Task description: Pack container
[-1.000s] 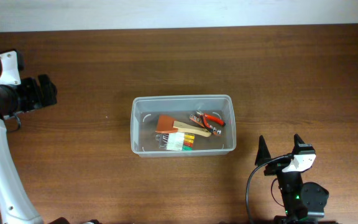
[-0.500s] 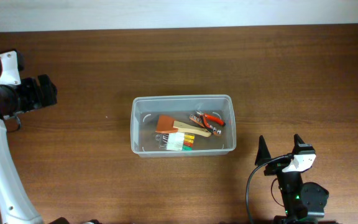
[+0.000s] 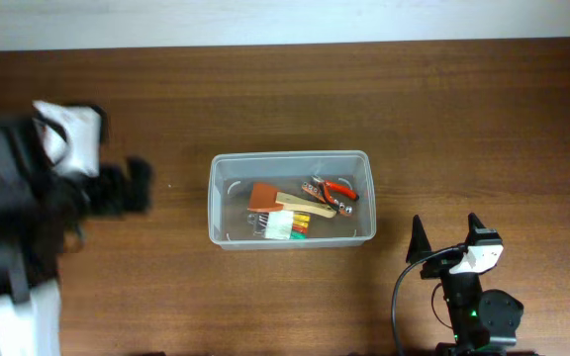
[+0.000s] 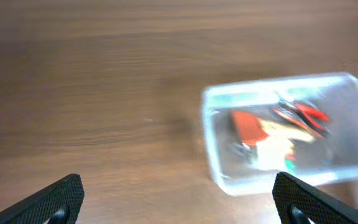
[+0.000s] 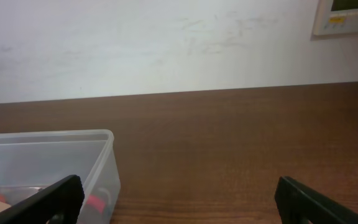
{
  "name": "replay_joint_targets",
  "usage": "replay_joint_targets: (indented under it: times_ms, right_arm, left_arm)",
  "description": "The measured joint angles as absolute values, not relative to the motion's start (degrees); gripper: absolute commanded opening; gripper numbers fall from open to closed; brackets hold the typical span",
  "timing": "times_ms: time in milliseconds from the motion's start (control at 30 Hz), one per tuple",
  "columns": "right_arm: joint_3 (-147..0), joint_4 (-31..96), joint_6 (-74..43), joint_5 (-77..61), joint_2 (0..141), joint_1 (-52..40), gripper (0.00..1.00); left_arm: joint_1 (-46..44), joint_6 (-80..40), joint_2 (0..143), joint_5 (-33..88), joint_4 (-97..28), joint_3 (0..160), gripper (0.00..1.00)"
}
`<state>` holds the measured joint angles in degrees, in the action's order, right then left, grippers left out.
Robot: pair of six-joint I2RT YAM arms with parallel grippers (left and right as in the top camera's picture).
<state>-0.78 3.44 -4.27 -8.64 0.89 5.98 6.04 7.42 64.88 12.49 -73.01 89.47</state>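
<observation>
**A:** What had changed since the last look?

**B:** My left gripper [image 4: 177, 182] had swung in from the left edge of the table [image 3: 483, 109] toward the container [image 3: 291, 198] (a blur from above). The right gripper [image 3: 445, 235] hadn't budged.

**A:** Claws?

**B:** The left was spread wide and empty, looking down at bare wood left of the container. The right was wide and empty too, low by the front edge, near the container's right front corner.

**A:** Room?

**B:** The container sat mid-table, red pliers [image 3: 336, 189] inside, with open wood all round.
</observation>
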Motion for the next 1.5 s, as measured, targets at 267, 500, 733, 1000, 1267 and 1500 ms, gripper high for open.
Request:
replay_joint_targets:
  times_ms: [267,500,733,1000,1267,1500]
  right_arm:
    - [-0.75,3.49,-4.29,-8.45,0.91,5.98,0.99]
    - [-0.75,3.49,-4.32,-8.43,0.84,5.98,0.99]
    - [-0.75,3.51,-4.29,-8.43,0.84,5.98,0.99]
    - [-0.75,3.51,-4.32,-8.43,0.84,5.98,0.99]
    - [-0.75,3.51,-4.29,-8.45,0.84,5.98,0.99]
    - [-0.75,3.51,-4.27,-8.43,0.84,5.98,0.99]
  left_arm:
    - [0.43,7.40,43.40,12.78,-60.95,67.48,0.99]
    - [0.43,7.25,24.12,12.97,-37.52,47.64,0.99]
    - [0.43,7.22,16.36,13.10,-28.93,34.65,0.99]
    - [-0.60,7.20,15.40,13.32,-13.10,20.95,0.99]
    - [-0.60,7.22,8.99,13.37,-1.10,11.16,0.99]
    - [-0.60,7.20,2.20,13.34,0.08,8.51,0.99]
